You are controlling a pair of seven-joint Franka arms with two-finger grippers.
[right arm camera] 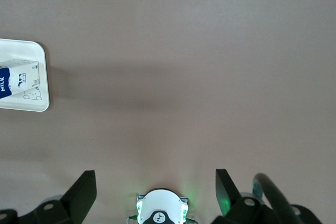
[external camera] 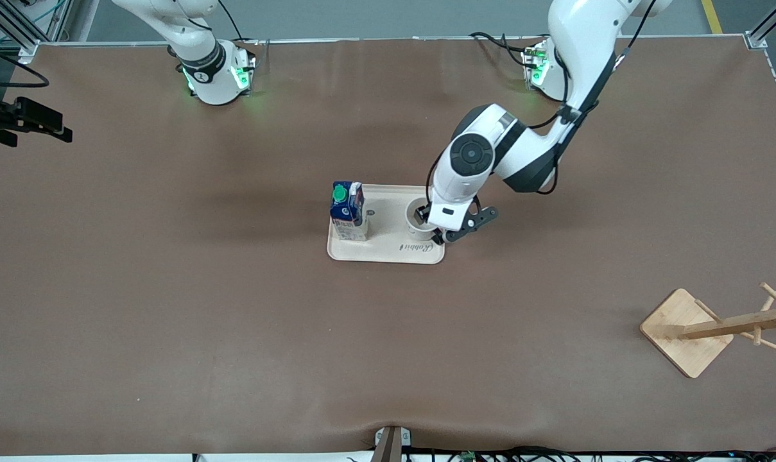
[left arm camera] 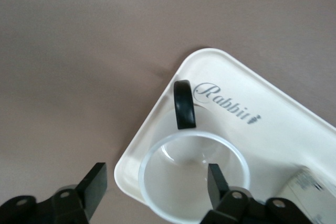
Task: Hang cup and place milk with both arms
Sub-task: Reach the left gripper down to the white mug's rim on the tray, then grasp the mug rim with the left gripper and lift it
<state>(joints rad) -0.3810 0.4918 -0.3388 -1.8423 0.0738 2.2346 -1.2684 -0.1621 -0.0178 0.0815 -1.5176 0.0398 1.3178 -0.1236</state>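
The white cup (external camera: 417,217) stands upright on the cream tray (external camera: 388,251), at the tray's end toward the left arm. The milk (external camera: 348,210) stands upright on the tray's other end. My left gripper (external camera: 435,233) is low over the cup and open. In the left wrist view the left gripper (left arm camera: 156,179) straddles the cup's wall: one finger (left arm camera: 214,178) is inside the cup (left arm camera: 184,177), the other (left arm camera: 96,178) outside it. The cup's black handle (left arm camera: 184,104) points away from the fingers. The right gripper (right arm camera: 155,179) is open and empty, high above the table, waiting.
A wooden peg rack (external camera: 715,327) stands near the left arm's end of the table, nearer the front camera than the tray. The tray (left arm camera: 262,140) bears "Rabbit" lettering. The right wrist view shows the milk (right arm camera: 18,77), the tray's corner (right arm camera: 42,103) and the right arm's base (right arm camera: 161,208).
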